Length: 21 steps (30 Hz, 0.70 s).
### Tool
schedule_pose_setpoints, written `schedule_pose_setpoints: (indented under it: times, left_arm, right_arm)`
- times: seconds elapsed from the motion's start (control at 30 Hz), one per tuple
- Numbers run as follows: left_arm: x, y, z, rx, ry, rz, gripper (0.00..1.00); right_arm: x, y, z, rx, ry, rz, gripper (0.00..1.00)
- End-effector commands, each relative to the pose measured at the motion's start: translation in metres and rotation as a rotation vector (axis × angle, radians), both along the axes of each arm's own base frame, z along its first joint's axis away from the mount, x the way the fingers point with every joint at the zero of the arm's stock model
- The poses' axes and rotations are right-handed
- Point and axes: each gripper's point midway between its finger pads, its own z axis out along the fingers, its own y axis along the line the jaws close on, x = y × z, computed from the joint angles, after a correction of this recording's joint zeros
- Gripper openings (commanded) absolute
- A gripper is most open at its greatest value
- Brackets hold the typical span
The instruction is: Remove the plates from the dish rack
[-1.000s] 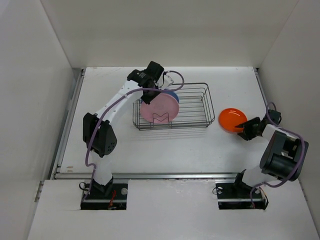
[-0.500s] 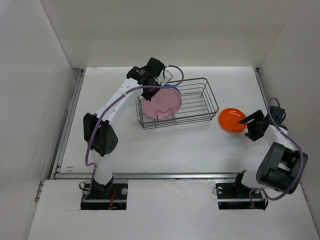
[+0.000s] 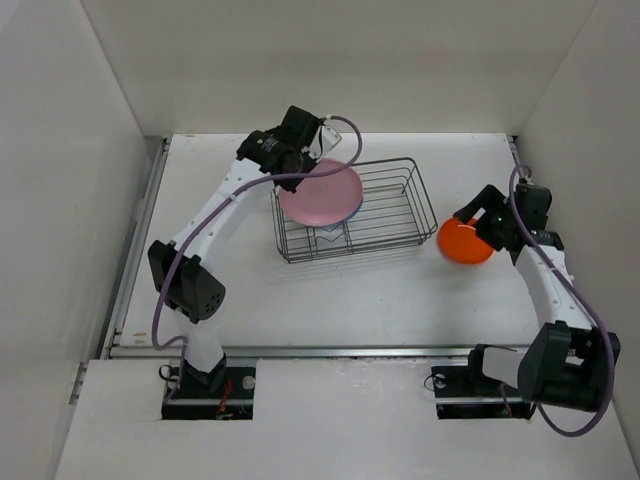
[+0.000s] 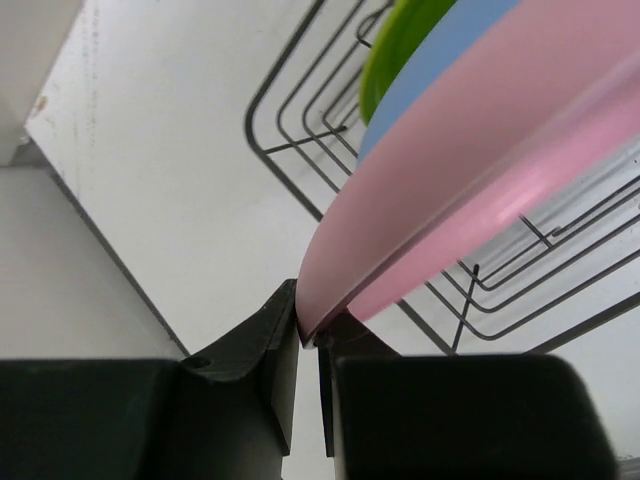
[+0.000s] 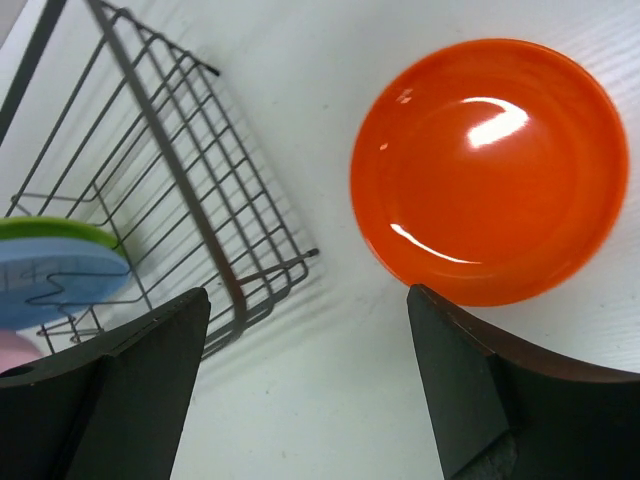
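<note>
My left gripper (image 3: 302,152) is shut on the rim of the pink plate (image 3: 320,195) and holds it tilted above the left end of the black wire dish rack (image 3: 400,205). In the left wrist view the gripper (image 4: 310,335) pinches the pink plate (image 4: 480,170). A blue plate (image 4: 430,80) and a lime green plate (image 4: 395,50) stand behind it. The orange plate (image 3: 463,243) lies flat on the table right of the rack. My right gripper (image 3: 476,216) hovers open over it. In the right wrist view the gripper (image 5: 308,292) holds nothing, with the orange plate (image 5: 490,170) below.
White walls close in the table on the left, back and right. The rack (image 5: 170,150) sits skewed, its right end a short way from the orange plate. The blue plate (image 5: 60,270) and green plate (image 5: 50,232) stay inside the rack.
My right gripper opened wider and rose from beside the orange plate toward the back. My left gripper lifted and tipped the pink plate flatter; the rack skewed round.
</note>
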Motion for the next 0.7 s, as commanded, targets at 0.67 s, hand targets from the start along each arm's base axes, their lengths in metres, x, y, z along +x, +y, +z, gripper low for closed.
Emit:
schedule_pose_setpoints:
  times: [0.67]
  left_arm:
    - [-0.050, 0.159, 0.041, -0.584, 0.212, 0.543, 0.00]
  right_arm:
    - [0.062, 0.184, 0.088, -0.244, -0.248, 0.605, 0.82]
